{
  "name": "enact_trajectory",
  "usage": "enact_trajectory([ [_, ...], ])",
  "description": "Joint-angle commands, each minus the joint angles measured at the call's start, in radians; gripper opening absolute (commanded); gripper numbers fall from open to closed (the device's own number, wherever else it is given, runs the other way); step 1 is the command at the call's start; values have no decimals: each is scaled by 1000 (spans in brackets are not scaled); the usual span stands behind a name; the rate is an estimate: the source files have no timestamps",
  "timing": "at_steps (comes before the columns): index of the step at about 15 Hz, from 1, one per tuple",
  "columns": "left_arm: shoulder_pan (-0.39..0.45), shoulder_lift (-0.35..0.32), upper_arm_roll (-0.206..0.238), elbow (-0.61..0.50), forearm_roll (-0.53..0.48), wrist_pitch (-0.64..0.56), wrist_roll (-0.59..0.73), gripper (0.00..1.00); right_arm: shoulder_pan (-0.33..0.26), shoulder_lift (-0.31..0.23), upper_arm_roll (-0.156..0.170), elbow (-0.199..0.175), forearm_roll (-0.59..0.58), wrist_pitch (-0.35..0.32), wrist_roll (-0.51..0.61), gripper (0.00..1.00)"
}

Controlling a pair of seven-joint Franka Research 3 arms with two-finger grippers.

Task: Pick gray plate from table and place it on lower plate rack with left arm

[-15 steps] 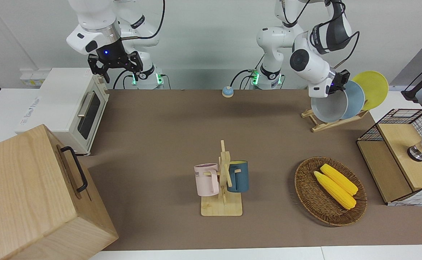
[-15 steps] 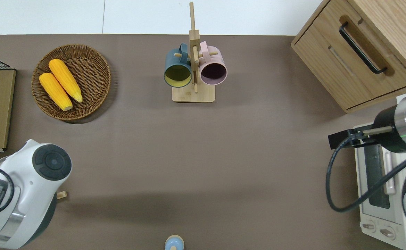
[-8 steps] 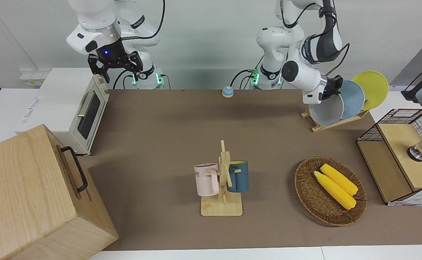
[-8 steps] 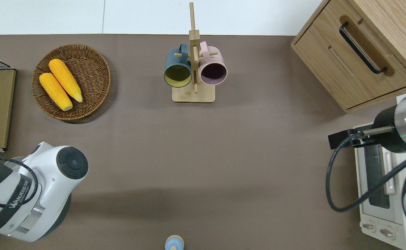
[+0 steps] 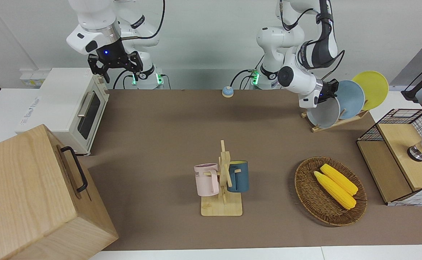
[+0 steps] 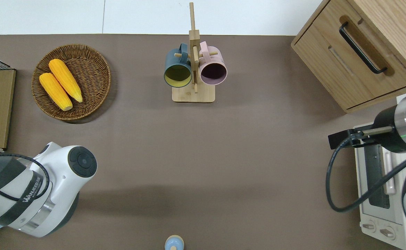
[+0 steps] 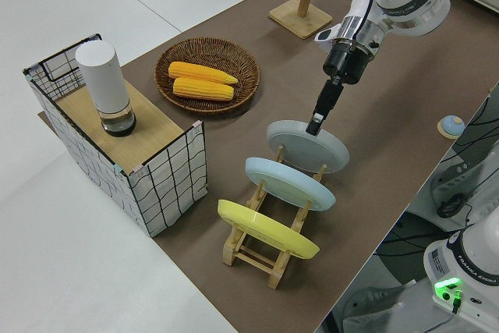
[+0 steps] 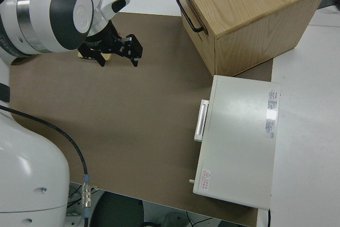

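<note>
The left hand (image 7: 316, 124) pinches the upper rim of the gray plate (image 7: 309, 146), which leans in the end slot of the lower plate rack (image 7: 269, 249). A light blue plate (image 7: 290, 182) and a yellow plate (image 7: 267, 228) stand in the slots beside it. The right arm is parked, its hand (image 5: 116, 65) spread open.

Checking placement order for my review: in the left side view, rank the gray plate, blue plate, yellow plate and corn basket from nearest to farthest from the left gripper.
1. Gray plate: in the rack, under the left gripper, held at its rim.
2. Blue plate: next slot.
3. Yellow plate and corn basket: too close to call.
</note>
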Motion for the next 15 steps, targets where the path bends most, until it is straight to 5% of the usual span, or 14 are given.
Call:
enact_trajectory([
  [1, -15, 18, 9, -16, 24, 8, -15, 386, -10, -2, 6, 6, 10, -14, 0, 987],
  [3, -16, 18, 9, -14, 24, 8, -15, 513, -10, -2, 6, 6, 10, -14, 0, 987],
  [4, -16, 18, 9, -13, 25, 8, -6, 699, -10, -2, 6, 6, 10, -14, -1, 987],
  [5, -16, 18, 9, -10, 28, 8, -6, 997, -10, -2, 6, 6, 10, -14, 0, 987],
  [12, -21, 18, 2, 73, 9, 8, 35, 1000, -10, -2, 6, 6, 10, -14, 0, 987],
  [15, -18, 14, 3, 143, -86, 8, 118, 1000, -10, -2, 6, 6, 10, -14, 0, 987],
])
